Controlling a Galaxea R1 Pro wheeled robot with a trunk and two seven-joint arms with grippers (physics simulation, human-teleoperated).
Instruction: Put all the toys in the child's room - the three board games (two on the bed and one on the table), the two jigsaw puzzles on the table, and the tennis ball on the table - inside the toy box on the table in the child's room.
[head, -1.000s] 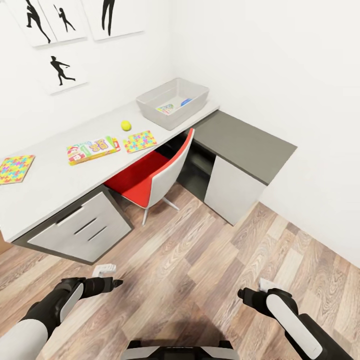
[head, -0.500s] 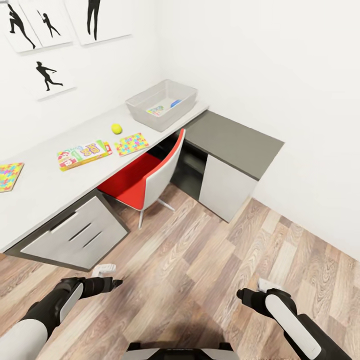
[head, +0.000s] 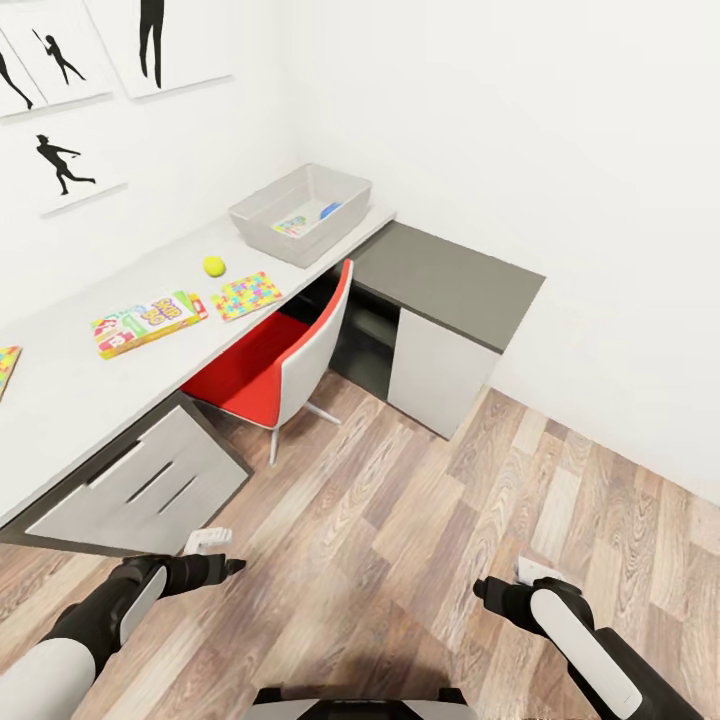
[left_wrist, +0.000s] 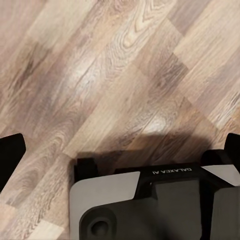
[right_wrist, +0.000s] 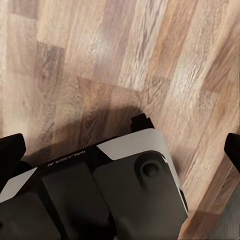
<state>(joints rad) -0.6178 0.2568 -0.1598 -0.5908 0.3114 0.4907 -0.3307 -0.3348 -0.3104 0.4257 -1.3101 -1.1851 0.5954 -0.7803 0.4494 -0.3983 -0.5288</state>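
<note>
Both grippers, left (head: 238, 566) and right (head: 478, 587), are hanging spread open and empty over the wood floor (head: 400, 520). Toy box (head: 262, 222) is sitting on the table (head: 60, 370), well ahead of them.

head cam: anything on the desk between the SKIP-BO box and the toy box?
Yes, in the head view: the tennis ball and one jigsaw puzzle lie on the table between the SKIP-BO box and the toy box.
</note>
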